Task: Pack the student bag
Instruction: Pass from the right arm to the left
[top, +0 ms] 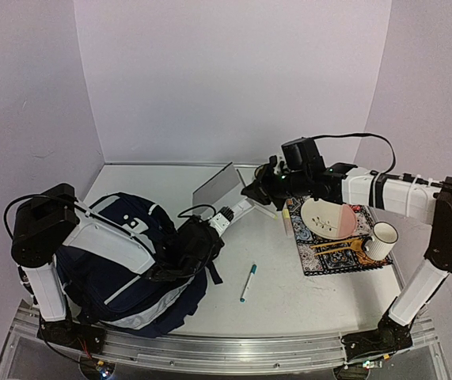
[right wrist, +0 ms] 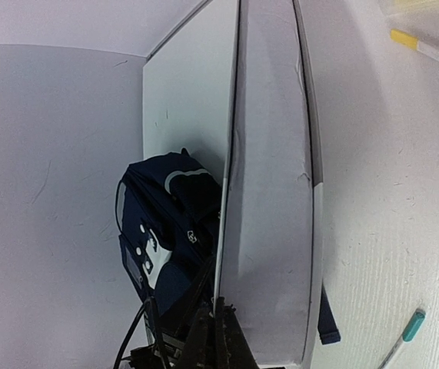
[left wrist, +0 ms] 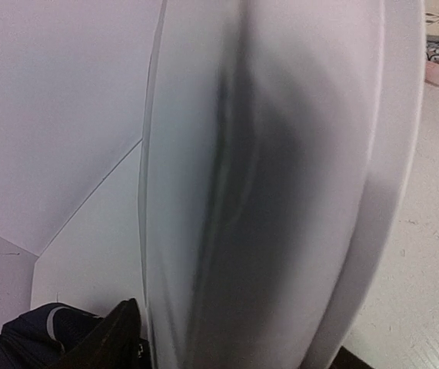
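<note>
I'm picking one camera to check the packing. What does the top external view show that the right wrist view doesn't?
Only top external: the mug, the plate and the patterned mat under the plate. Only right wrist: a yellow-tipped object at the frame's top right corner, too cropped to identify. Both: the student bag, the flat grey panel and the teal-capped pen.

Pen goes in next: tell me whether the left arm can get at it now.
Probably yes: the pen lies uncovered on the table near the left gripper, nothing between them; but that gripper is at the grey panel.
</note>
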Controlling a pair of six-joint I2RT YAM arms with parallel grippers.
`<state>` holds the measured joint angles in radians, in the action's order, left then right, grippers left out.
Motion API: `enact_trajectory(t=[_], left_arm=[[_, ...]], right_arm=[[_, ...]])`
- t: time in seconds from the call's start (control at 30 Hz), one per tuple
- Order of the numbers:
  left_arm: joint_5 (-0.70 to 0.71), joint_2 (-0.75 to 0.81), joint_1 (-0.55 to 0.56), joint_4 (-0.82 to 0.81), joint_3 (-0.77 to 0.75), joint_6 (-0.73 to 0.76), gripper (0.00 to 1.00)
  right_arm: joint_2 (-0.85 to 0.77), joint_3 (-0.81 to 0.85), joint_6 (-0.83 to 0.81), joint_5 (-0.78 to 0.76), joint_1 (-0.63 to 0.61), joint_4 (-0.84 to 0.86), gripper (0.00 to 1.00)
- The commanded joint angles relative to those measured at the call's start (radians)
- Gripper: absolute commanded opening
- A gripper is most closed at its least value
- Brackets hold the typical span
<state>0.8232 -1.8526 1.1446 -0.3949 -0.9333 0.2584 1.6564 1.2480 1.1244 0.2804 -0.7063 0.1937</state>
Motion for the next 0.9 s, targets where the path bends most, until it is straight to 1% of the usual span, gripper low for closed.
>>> enact_trajectory(t=[0.0, 0.03, 0.1, 0.17, 0.23, 0.3, 0.43, 0.6, 0.7, 0.8, 0.87], left_arm=[[0.041, 0.044, -0.002, -0.041, -0.034, -0.019, 0.58], [0.040, 0.051, -0.002, -0.039, -0.033, -0.021, 0.55], [0.035, 0.063, -0.002, -0.038, -0.029, -0.021, 0.42], [0.026, 0.072, -0.002, -0.038, -0.029, -0.024, 0.34], [0.014, 0.082, -0.002, -0.035, -0.030, -0.034, 0.30], [0.007, 0.088, -0.001, -0.032, -0.033, -0.043, 0.30], [0.000, 0.086, -0.001, -0.020, -0.046, -0.049, 0.32], [-0.006, 0.058, 0.000, 0.001, -0.070, -0.041, 0.35], [-0.012, 0.042, 0.000, 0.013, -0.088, -0.040, 0.35], [-0.025, 0.032, 0.000, 0.023, -0.105, -0.041, 0.36], [-0.035, 0.026, -0.001, 0.027, -0.115, -0.041, 0.36]], right_arm=[[-0.059, -0.006, 0.006, -0.002, 0.003, 0.048, 0.00], [-0.058, -0.009, 0.007, -0.002, 0.003, 0.050, 0.00], [-0.056, -0.014, 0.008, -0.007, 0.004, 0.051, 0.08], [-0.057, -0.020, 0.007, -0.016, 0.003, 0.052, 0.13], [-0.062, -0.029, 0.006, -0.032, 0.003, 0.052, 0.23], [-0.075, -0.043, 0.010, -0.053, 0.003, 0.052, 0.37], [-0.102, -0.077, 0.024, -0.084, 0.003, 0.052, 0.54], [-0.126, -0.116, 0.049, -0.096, -0.016, 0.058, 0.69], [-0.139, -0.137, 0.070, -0.132, -0.041, 0.060, 0.77], [-0.132, -0.151, 0.091, -0.163, -0.074, 0.072, 0.84], [-0.121, -0.154, 0.104, -0.181, -0.093, 0.101, 0.86]])
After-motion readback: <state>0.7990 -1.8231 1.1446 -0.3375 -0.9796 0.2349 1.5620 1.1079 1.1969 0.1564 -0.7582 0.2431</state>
